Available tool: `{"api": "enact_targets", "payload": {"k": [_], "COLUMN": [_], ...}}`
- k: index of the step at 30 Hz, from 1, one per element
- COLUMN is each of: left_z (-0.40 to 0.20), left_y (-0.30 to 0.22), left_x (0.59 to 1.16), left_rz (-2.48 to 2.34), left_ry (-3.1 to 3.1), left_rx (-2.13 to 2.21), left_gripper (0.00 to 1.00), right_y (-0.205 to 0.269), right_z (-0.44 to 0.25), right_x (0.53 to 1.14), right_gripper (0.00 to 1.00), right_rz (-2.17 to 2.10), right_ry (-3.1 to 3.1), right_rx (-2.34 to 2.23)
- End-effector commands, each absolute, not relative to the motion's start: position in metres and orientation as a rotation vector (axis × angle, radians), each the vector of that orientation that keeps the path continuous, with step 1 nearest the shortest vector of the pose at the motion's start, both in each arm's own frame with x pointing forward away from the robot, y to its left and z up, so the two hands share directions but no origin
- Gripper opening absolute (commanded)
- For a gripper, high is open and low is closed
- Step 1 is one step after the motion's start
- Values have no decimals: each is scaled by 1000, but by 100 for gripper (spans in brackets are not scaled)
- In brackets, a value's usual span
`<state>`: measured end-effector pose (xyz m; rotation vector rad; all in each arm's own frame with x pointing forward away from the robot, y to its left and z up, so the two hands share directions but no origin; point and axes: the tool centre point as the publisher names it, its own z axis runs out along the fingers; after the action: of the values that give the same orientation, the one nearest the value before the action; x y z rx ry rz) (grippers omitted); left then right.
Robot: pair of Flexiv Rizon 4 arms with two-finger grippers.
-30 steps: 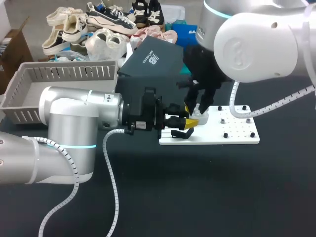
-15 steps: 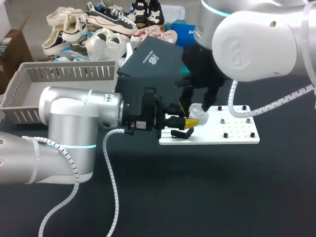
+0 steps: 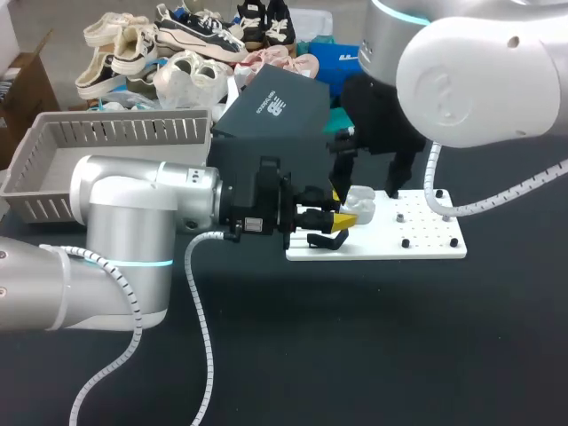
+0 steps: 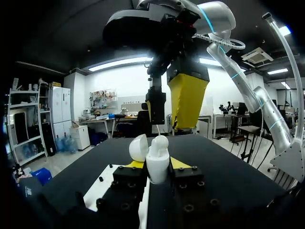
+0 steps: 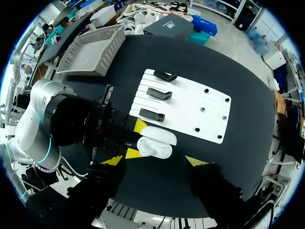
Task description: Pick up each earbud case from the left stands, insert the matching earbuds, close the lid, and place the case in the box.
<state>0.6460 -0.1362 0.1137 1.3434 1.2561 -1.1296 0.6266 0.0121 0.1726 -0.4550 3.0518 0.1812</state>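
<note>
A white earbud case (image 4: 157,164) stands upright with its lid (image 4: 138,147) swung open, and my left gripper (image 4: 157,163) is shut on its body. In the head view the case (image 3: 358,204) hangs just over the left part of the white stand board (image 3: 426,240), held by the left gripper (image 3: 342,216). My right gripper (image 3: 366,177) hovers directly above it, open, fingers spread wide and clear of the case. From the right wrist, the case (image 5: 155,141) lies straight ahead of the right gripper (image 5: 153,161), with the left gripper (image 5: 138,139) clamped on it.
Three black stands (image 5: 159,94) sit along the board's (image 5: 190,107) left edge, with small black pegs on its right half. A grey basket (image 3: 106,142) stands at the far left, a dark box (image 3: 266,111) behind the board. Bare black tabletop lies in front.
My right gripper has opened wide and lifted up off the case. The left gripper and the case have stayed in place.
</note>
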Motion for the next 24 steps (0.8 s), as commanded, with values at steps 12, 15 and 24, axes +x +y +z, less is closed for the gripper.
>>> {"api": "enact_targets", "payload": {"k": [12, 15, 24], "left_z": [114, 114, 114], "left_y": [-136, -136, -136], "left_x": [646, 646, 646], "left_rz": [-1131, -1131, -1131], "left_ry": [1255, 1255, 1255], "left_rx": [1344, 1344, 1344], "left_gripper": [0, 0, 0], "right_y": [-14, -15, -13], "right_z": [159, 156, 151], "right_x": [624, 626, 631], "right_gripper": [68, 68, 68], "right_rz": [189, 192, 208], "right_ry": [3085, 3093, 3106], "right_rx": [-349, -345, -356]}}
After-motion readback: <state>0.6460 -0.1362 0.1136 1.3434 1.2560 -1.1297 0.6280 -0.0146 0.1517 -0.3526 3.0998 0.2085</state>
